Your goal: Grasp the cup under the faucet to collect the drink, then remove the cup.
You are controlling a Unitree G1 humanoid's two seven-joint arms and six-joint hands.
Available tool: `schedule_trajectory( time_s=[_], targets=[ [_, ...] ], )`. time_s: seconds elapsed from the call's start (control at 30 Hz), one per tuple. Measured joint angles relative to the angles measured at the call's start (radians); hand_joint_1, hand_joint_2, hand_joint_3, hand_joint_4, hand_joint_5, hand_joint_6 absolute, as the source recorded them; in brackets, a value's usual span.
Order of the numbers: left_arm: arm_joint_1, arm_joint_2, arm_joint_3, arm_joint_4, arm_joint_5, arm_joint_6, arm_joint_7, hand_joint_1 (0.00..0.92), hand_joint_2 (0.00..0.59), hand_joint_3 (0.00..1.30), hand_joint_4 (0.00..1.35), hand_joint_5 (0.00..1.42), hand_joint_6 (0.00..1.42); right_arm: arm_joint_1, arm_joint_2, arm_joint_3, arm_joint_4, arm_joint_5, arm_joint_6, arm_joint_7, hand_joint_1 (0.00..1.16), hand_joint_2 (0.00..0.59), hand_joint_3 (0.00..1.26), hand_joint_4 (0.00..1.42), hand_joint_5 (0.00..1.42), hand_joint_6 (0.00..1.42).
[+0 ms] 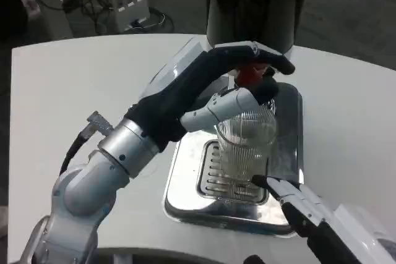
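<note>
A clear ribbed cup (244, 146) stands upright on the slotted grate (212, 174) of a shiny drip tray (183, 185), below the red tap lever (250, 76) of a dark drink dispenser (257, 4). My left hand (229, 85) reaches in from the lower left. Its dark fingers lie over the red lever and its thumb sits under it, just above the cup's rim. My right hand (303, 211) is at the lower right with its fingers stretched out. One black fingertip (263, 182) is at the cup's base, and the hand holds nothing.
The white table's front edge (185, 248) runs close under the tray. Beyond the table's far edge lie cables and a white router with upright antennas on the floor. My left forearm (117, 153) crosses the table to the left of the tray.
</note>
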Motion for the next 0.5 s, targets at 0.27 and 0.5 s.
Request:
schedule_trajectory(
  time_s=[0.27, 0.5],
  targets=[
    [0.000, 0.006, -0.005, 0.013, 0.001, -0.022, 0.004, 0.000, 0.085, 0.50, 0.33, 0.35, 0.27, -0.010, -0.006, 0.005, 0.000, 0.001, 0.016, -0.004, 0.45, 0.434, 0.07, 0.04, 0.00, 0.00],
    [0.000, 0.007, -0.007, 0.017, 0.002, -0.029, 0.007, 0.000, 0.083, 0.50, 0.33, 0.35, 0.28, -0.017, -0.004, -0.008, 0.000, 0.025, 0.048, -0.019, 0.47, 0.404, 0.07, 0.04, 0.00, 0.00]
  ],
)
